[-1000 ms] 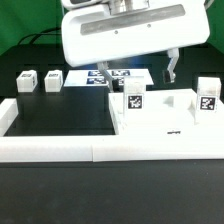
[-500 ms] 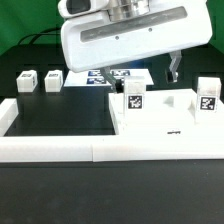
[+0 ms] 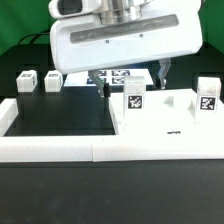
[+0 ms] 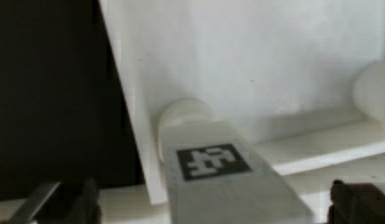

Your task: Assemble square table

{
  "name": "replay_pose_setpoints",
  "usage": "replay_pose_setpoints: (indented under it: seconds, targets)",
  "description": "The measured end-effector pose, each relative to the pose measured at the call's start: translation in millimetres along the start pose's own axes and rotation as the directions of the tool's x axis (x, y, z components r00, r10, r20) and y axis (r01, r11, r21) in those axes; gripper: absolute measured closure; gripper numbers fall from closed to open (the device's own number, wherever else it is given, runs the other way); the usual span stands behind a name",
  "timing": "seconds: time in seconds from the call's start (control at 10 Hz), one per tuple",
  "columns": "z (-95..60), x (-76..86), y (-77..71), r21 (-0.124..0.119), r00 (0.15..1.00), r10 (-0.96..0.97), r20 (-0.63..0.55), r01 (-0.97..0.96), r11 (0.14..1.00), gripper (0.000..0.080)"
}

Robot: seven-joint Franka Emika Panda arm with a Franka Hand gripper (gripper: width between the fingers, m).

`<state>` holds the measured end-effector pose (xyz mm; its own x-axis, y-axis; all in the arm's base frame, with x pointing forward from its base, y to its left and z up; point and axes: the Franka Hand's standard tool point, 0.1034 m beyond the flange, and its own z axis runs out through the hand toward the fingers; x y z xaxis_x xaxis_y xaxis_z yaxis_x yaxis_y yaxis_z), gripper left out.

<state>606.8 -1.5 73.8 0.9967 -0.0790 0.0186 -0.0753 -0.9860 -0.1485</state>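
While the exterior view opens at its upper left with the left leg (image 3: 25, 80) and the next leg (image 3: 52, 79) standing side by side on the black surface (image 3: 60, 112), the low white wall (image 3: 50, 150) runs down that view's left edge and across its lower part.

Toward the centre, the claw (image 3: 133, 82) hangs under its broad white housing with the jaws spread wide, and it holds nothing. One finger (image 3: 103, 87) hangs on the exterior view's left of the middle leg (image 3: 132, 100), and the other is higher on that view's right of it. The marker board (image 3: 122, 74) shows behind, between the fingers.

On the exterior view's right, the tabletop (image 3: 170, 125) lies flat just behind the wall. The middle leg stands upright near its left end and the right leg (image 3: 208, 97) at its far end.

Only the exterior view takes in the loose legs and the marker board. The wrist view alone looks down along the middle leg (image 4: 210, 160) to its tag. It shows the claw (image 4: 203, 198) straddling that leg with a clear gap at each dark fingertip (image 4: 47, 200), touching neither the leg nor the tabletop (image 4: 242, 60).
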Motion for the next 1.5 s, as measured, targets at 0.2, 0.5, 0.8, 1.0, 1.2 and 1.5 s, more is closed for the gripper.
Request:
replay_pose_setpoints:
  seconds: [0.2,0.5,0.8,1.0,1.2,1.5]
  targets:
    - [-0.6,8.6,-1.5,-0.004,0.999,-0.008,-0.037,0.008,1.000,0.0151]
    - [-0.3,8.0,-1.8,-0.003,0.999,0.004,-0.034,-0.004,1.000,0.0414]
    - [-0.5,8.3,-0.9,0.010,0.981,0.192,-0.035,-0.191,0.981,0.0509]
    - [-0.5,8.3,-0.5,0.014,0.955,0.295,-0.034,-0.295,0.955,0.0509]
    - [0.4,13.2,0.9,0.038,0.850,0.524,-0.059,-0.523,0.852,0.0509]
    - [2.1,14.2,-1.3,0.097,0.456,0.889,-0.042,-0.884,0.458,0.0508]
